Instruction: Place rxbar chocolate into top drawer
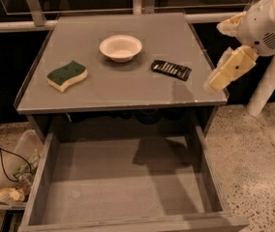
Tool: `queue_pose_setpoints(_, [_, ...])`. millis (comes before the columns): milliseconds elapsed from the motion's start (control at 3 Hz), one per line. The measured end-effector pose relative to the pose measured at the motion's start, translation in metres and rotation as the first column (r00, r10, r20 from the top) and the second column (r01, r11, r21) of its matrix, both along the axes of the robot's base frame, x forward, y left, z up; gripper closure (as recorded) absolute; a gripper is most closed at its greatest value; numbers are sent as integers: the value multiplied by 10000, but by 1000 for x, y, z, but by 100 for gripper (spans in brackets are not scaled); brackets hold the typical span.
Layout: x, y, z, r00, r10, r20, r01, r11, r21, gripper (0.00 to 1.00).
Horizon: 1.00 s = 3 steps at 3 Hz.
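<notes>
The rxbar chocolate [171, 69], a flat black bar with pale lettering, lies on the grey table top right of the middle. The top drawer [50, 178] is pulled out below the table, wide, shallow and empty. My gripper [217, 81] hangs off the white arm at the table's right edge, to the right of the bar and slightly nearer to the camera, apart from the bar and holding nothing visible.
A white bowl [120, 47] stands at the back middle of the table [108, 88]. A green-and-yellow sponge [67, 75] lies at the left. A bin with rubbish and a black cable [11, 187] sit on the floor at lower left. A white post [268, 86] stands at the right.
</notes>
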<state>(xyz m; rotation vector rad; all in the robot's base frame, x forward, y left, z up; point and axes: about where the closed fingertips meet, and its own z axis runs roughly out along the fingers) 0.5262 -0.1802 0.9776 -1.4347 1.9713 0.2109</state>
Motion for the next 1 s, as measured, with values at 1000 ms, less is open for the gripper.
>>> queue_pose_setpoints(1000, [28, 14, -11, 9999, -34, 146, 25, 9984, 559, 0])
